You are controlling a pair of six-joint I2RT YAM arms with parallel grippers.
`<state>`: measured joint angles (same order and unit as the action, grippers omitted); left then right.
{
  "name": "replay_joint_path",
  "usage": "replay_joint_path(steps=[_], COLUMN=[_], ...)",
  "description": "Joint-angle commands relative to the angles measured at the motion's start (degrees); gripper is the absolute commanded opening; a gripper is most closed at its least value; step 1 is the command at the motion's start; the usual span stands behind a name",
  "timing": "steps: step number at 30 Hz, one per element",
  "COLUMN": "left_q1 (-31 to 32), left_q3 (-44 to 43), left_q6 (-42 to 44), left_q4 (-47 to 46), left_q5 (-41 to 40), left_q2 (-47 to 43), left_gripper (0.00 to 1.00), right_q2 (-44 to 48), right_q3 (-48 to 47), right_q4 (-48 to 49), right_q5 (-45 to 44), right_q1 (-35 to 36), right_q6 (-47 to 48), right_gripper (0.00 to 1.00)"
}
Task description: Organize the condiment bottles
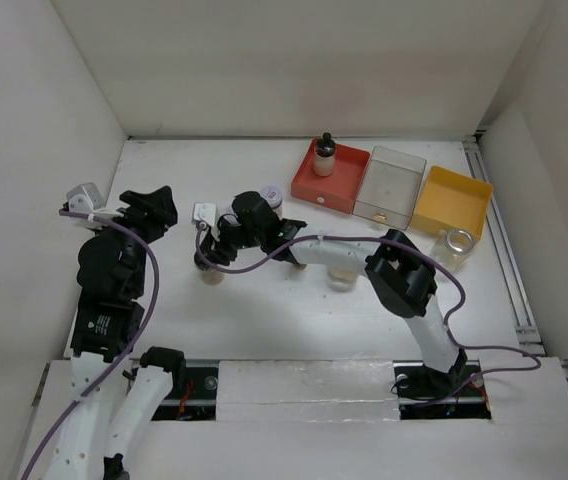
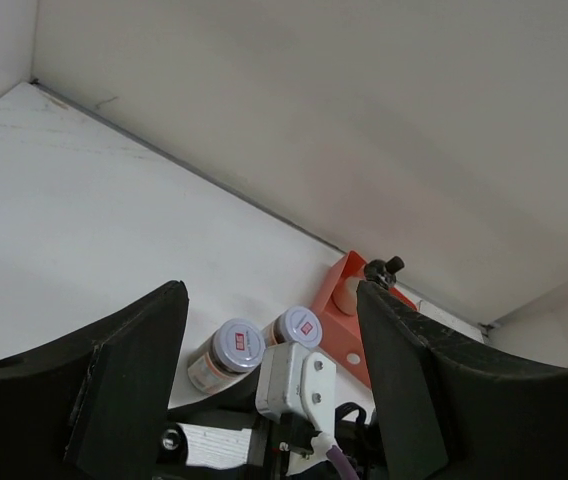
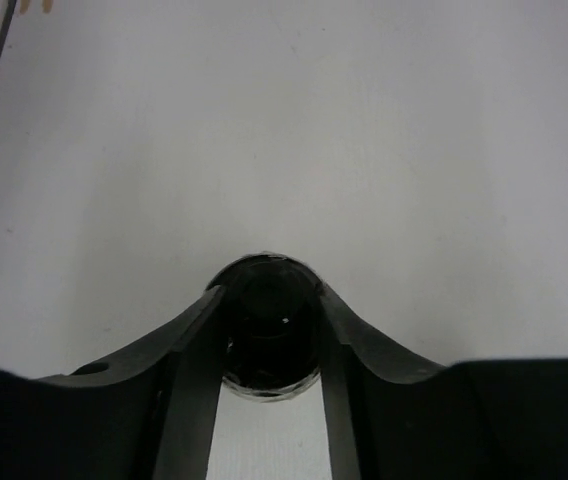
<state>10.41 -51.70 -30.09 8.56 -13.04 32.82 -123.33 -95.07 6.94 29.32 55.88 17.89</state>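
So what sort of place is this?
Probably a robot test cell: plain white walls box in a white table, two arms are bolted at its near edge, and three trays sit in a row.

Two robot arms, the left arm (image 1: 112, 300) and the right arm (image 1: 401, 283), each made of white tubular links and bulky black joint housings, trailed by a thin purple cable (image 1: 344, 238), tipped with broad matte-black curved fingers (image 2: 129, 385), one wrist carrying a small white bracket (image 2: 296, 385) with two screws.
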Motion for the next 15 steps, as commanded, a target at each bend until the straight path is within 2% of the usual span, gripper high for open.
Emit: replay_joint_path(steps=[1,3,4,5,6,8,11,15], left_q1=[0.0,0.0,0.0,0.0,0.0,0.0,0.0,0.0], left_q3=[0.5,0.5,0.5,0.5,0.5,0.5,0.5,0.5], left_q6=[0.3,0.3,0.3,0.3,0.3,0.3,0.3,0.3], left_q4=[-1.9,-1.9,-1.9,-1.9,-1.9,-1.9,-1.9,-2.4], left_q5=[1.6,1.6,2.1,2.1,2.1,2.1,2.1,3.3], left_q2=[0.0,0.0,0.5,0.5,0.5,0.5,0.5,1.0], left_gripper=[0.64,0.64,0.64,0.64,0.64,0.64,0.64,0.64], right_q2=[0.0,-0.5,-0.5,-0.5,-0.5,1.0,6.0,14.9], right_q3=[-3.3,-3.3,-3.3,-2.7,-2.7,-1.0,1.2,3.3], right_q4=[2.3,2.3,2.3,2.8,4.0,5.6,10.9,15.4], right_q5=[0.5,0.5,0.5,1.0,1.0,1.5,4.6,4.6], right_q1=[0.7,0.7,0.7,0.7,0.7,0.7,-1.1,-7.6], right_q6=[0.7,0.7,0.0,-0.6,-0.6,-1.8,-4.9,-8.7], right_gripper=[0.43,0.38,0.31,0.19,0.15,0.1,0.08,0.05])
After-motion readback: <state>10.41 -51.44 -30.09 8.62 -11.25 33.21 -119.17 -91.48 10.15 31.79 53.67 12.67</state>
